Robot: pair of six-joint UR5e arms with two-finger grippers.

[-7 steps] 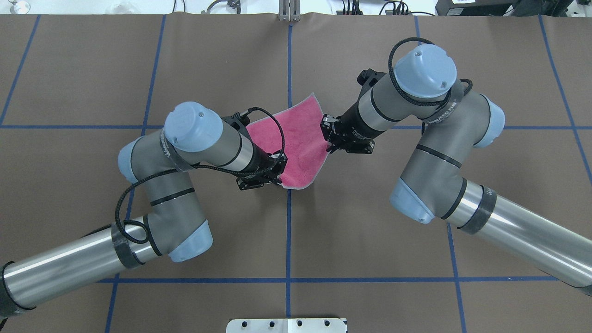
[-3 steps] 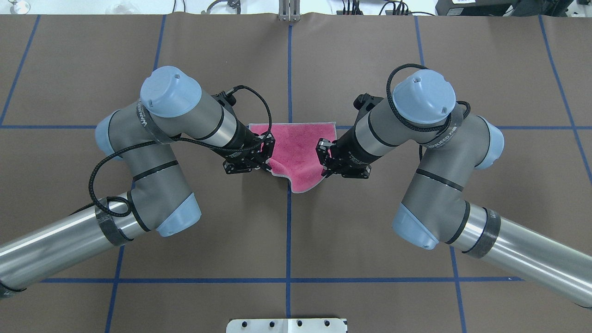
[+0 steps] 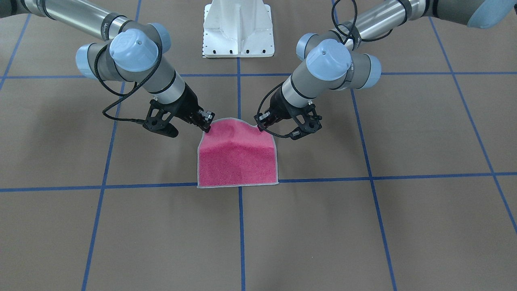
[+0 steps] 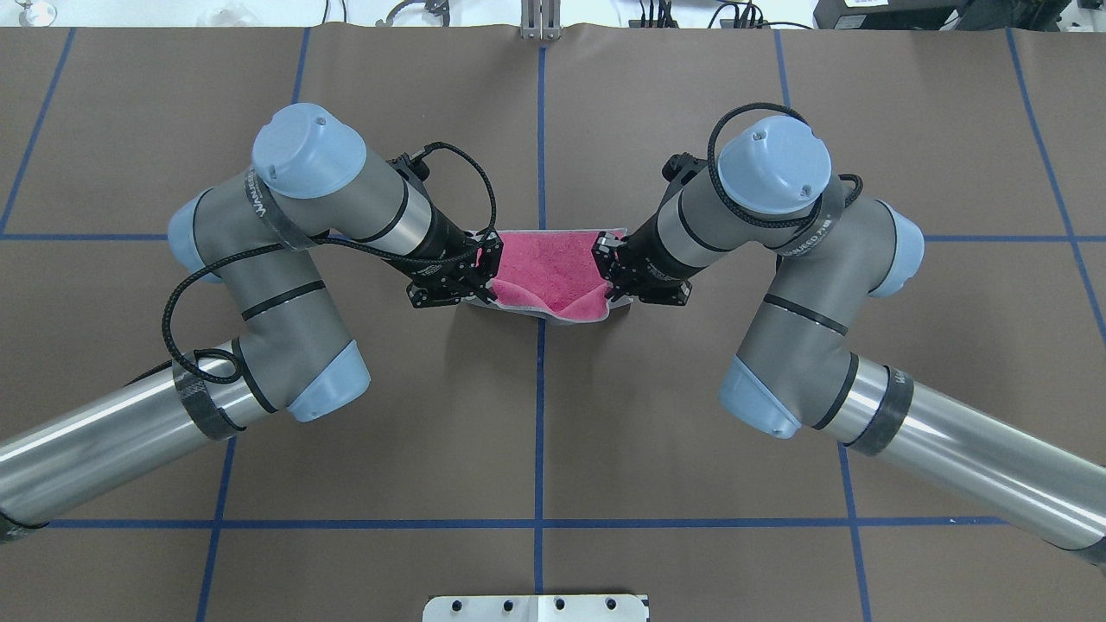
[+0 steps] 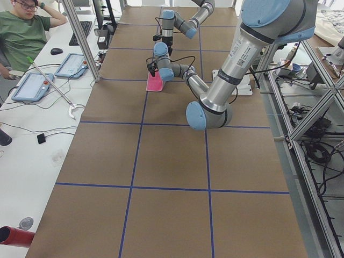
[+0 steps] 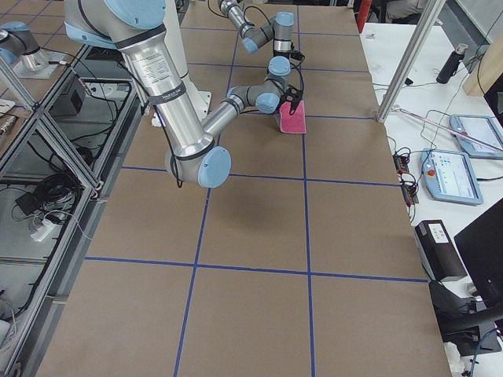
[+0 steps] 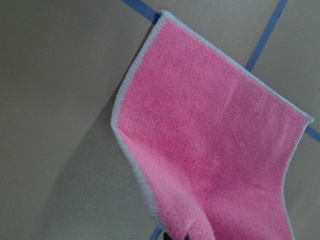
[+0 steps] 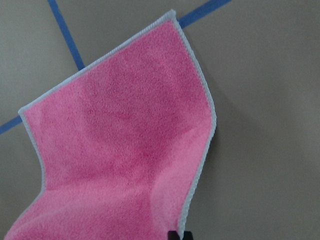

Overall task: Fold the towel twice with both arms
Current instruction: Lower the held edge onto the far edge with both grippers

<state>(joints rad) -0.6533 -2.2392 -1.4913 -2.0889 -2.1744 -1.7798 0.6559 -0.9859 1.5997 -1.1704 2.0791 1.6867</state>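
The pink towel (image 3: 237, 157) with its light grey border lies with its far edge flat on the brown table along a blue tape line. Its near edge is lifted and sags in the middle. It also shows in the overhead view (image 4: 544, 272). My left gripper (image 4: 486, 266) is shut on the towel's near left corner, and appears in the front-facing view (image 3: 260, 124). My right gripper (image 4: 605, 269) is shut on the near right corner, and appears in the front-facing view (image 3: 207, 123). Both wrist views show the pink face hanging down from the fingertips, left (image 7: 215, 150) and right (image 8: 125, 145). The dark grey face is hidden.
The white pedestal base (image 3: 238, 28) stands behind the towel on the robot's side. Blue tape lines (image 4: 539, 415) cross the brown table cover. An operator (image 5: 21, 32) sits beside tablets at the table's far side.
The left gripper carried its held corner away from the robot toward the towel's far edge. The towel turned square to the tape lines, and the left gripper rose a little.
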